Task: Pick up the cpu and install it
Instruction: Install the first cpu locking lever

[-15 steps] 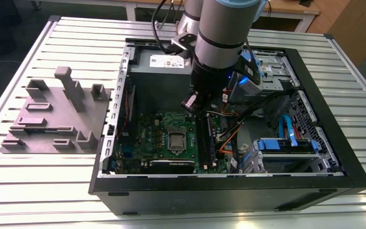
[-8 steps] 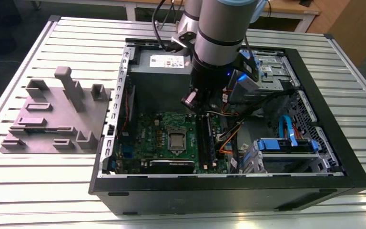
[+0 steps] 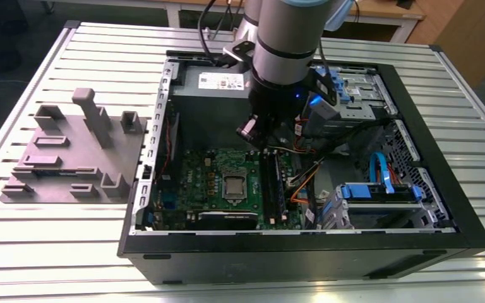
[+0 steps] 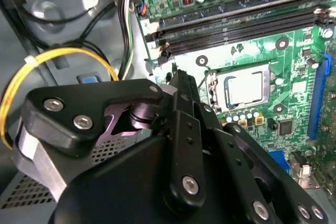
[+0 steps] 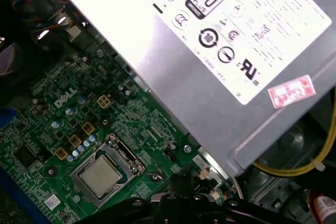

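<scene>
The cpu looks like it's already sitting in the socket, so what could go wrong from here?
The cpu lies in the motherboard socket with the gripper above the board, so a careless move could nudge it askew. Loose cables run close beside the arm and might snag. The memory slots lie near the socket and could be bumped.

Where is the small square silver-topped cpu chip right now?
The small square silver-topped cpu chip sits in its socket on the green motherboard inside the open black computer case, beside the long black memory slots toward the exterior view's right.
</scene>
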Robot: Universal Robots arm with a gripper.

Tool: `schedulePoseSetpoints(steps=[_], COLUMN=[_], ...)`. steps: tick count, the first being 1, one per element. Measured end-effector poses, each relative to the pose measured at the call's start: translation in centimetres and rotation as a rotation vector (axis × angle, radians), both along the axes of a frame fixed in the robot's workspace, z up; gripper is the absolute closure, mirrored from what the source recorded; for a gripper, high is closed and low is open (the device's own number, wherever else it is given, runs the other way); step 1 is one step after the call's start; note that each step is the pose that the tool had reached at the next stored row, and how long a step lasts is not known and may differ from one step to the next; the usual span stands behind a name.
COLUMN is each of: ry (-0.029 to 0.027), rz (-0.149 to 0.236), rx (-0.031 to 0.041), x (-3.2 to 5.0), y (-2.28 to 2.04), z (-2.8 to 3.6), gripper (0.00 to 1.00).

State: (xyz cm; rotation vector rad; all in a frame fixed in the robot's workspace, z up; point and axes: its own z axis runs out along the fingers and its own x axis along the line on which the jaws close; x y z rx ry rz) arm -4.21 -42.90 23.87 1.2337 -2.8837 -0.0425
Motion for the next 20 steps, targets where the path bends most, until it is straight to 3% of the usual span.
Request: schedulePoseSetpoints(steps=[8, 18, 20], ry=[0.0000, 0.0001, 0.0000], rz=[0.061, 0.069, 0.081], rx=[0.0000, -0.0016, -0.0015], x=[-0.35, -0.63, -0.71], y=[-0.18, -1.86, -1.98], z=[-0.13, -0.13, -0.13], gripper=[0.90, 0.90, 0.90])
